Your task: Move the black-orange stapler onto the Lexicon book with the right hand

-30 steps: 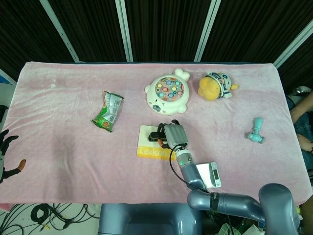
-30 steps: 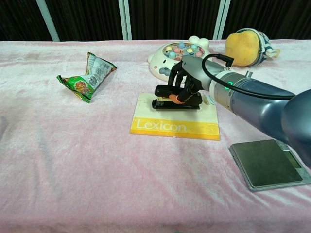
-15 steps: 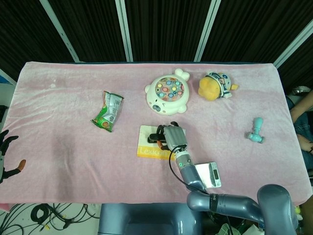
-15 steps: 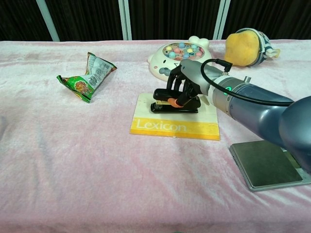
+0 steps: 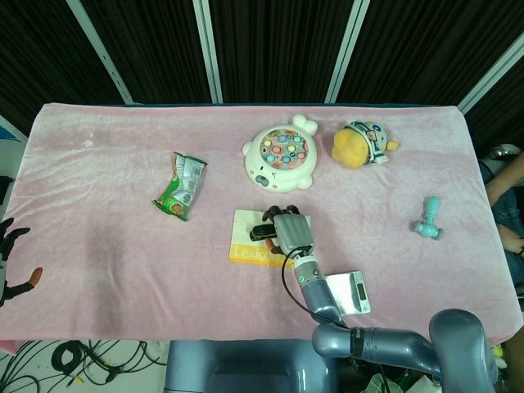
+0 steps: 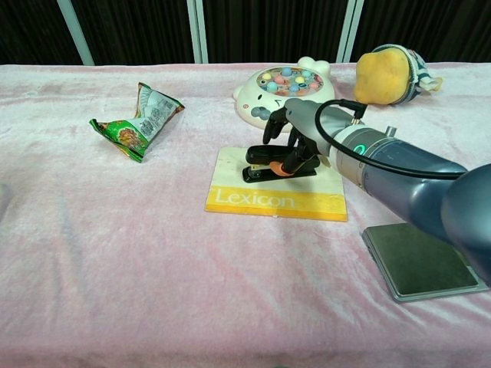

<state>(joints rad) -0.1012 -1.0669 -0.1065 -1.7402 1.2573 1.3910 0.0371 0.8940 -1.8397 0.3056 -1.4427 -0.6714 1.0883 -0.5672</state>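
Stapler lying on the Lexicon book under the right hand.

The black-orange stapler [image 6: 278, 163] lies flat on the far half of the book [image 6: 265, 201], its long axis running left to right across the cover, parallel to the yellow title band; I cannot tell which end is its nose. The right hand [image 6: 295, 136] reaches over it from the right, with fingers [image 6: 270, 126] lifted and spread above the stapler's body and an orange-tipped finger against its near side, releasing it. The left hand [image 5: 11, 260] rests at the table's [image 5: 98, 246] left edge, holding nothing, fingers spread. A snack bag [image 6: 140, 120] lies far left; a scale [image 6: 422, 267] sits near right.
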